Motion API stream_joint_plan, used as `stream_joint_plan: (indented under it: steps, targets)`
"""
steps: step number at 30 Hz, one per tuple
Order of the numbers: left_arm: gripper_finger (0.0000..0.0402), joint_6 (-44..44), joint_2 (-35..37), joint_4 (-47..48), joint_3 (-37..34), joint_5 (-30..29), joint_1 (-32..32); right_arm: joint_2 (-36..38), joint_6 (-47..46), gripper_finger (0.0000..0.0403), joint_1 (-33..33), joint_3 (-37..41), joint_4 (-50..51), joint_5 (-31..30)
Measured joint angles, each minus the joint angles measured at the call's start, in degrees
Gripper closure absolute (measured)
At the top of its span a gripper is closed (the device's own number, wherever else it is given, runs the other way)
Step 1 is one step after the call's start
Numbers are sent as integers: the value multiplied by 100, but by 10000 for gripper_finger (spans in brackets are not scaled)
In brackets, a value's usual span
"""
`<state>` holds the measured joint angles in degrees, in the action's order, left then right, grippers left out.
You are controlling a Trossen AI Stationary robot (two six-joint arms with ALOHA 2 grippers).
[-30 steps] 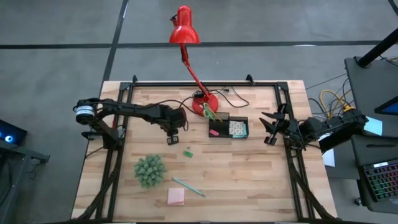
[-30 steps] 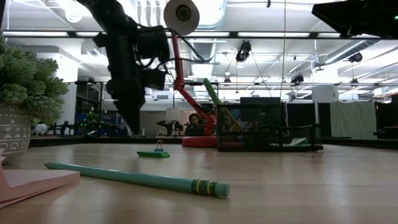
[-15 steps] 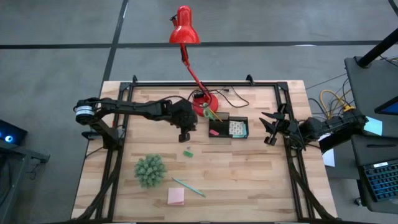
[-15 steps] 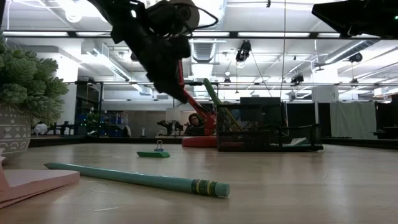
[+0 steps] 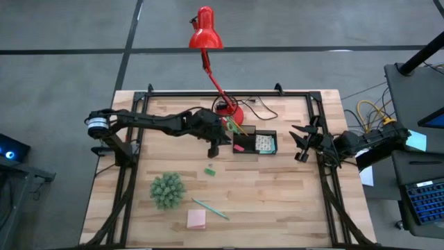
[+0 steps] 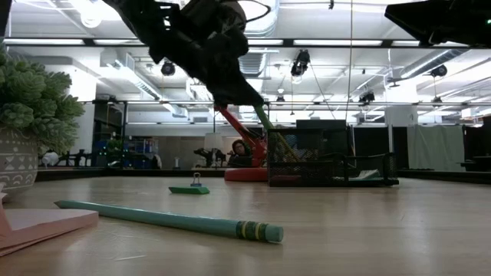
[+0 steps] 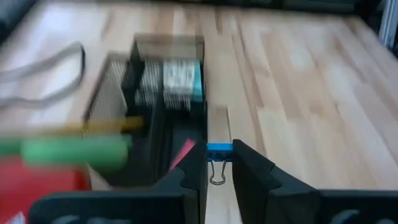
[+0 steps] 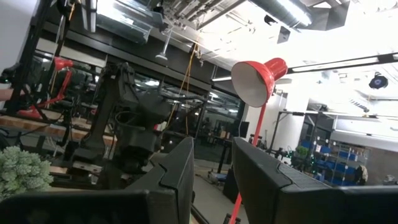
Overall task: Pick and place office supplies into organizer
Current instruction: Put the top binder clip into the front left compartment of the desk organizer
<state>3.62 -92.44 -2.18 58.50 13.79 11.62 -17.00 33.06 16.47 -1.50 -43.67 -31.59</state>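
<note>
Wooden table with organizer, lamp base, plant, pencil.

The red metal desk lamp stands at the far edge of the light wooden table, with its round base resting on the surface. The fuzzy green spiky ball sits near the table's front-left area, well apart from the lamp base.

Even, bright overhead lighting seen on the wooden table, soft short shadows, ceiling lights blown out by glare, left wrist view heavily motion-blurred, near pencil slightly softened.
</note>
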Motion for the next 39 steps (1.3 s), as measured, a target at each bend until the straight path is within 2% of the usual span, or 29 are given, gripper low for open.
stream_joint_plan:
  steps: [5,16,25,34,39]
  targets:
    - [365,4,-448,-738,11,-27,-7,3,-2,303,-1,-2,-3,0]
    - [365,131,-1322,-1179,306,-5,-7,7,-2,303,-1,-2,2,0]
    - [365,129,-1416,-1196,352,13,-19,7,-2,303,-1,-2,10,0]
    - [365,147,-1310,-760,341,74,-92,5,0,303,-1,-2,9,0]
    - [365,117,-1263,-682,342,-95,-166,7,0,303,-1,-2,7,0]
